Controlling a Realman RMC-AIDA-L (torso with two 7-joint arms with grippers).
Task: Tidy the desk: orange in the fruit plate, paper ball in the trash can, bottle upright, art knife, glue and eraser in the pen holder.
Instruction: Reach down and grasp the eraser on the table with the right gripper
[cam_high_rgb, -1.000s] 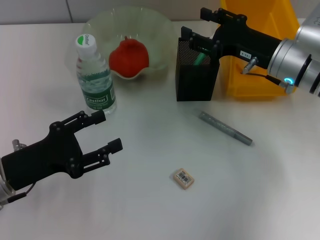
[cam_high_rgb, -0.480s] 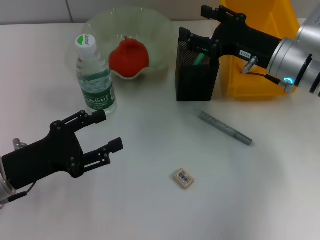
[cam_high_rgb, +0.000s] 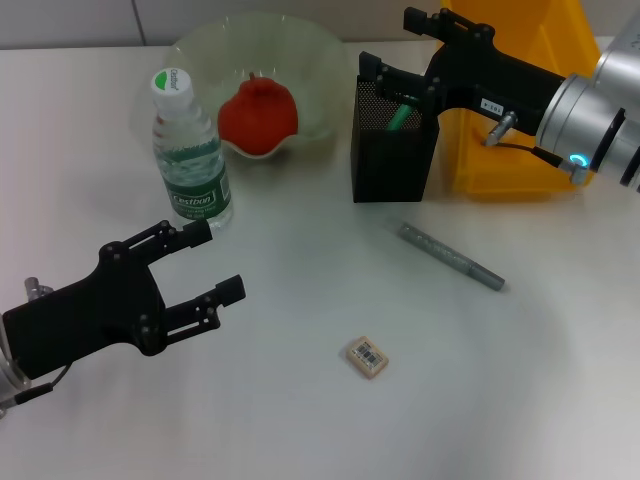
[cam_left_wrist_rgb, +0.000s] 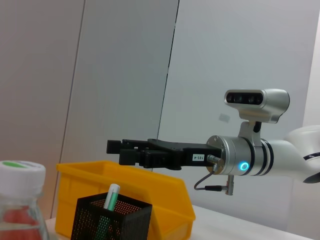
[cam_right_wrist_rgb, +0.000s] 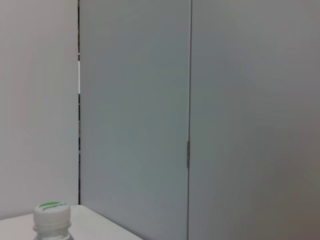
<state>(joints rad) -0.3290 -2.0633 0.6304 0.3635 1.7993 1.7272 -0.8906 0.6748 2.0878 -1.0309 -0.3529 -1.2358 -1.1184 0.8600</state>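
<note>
Right pincer (cam_high_rgb: 385, 52) lifted slightly above pen holder (cam_high_rgb: 390, 140), released, left wrist view confirms; left pincer (cam_high_rgb: 215, 262) released.

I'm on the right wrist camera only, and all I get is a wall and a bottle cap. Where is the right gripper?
Observer: The right gripper is open just above the black pen holder, which has a glue stick standing in it.
Operator: What's next to that bottle?
Observer: The bottle stands upright beside the fruit plate, and the fruit is in the plate.
Operator: What's left lying on the desk?
Observer: A grey knife and an eraser lie on the table; the left gripper hovers open near the bottle.
</note>
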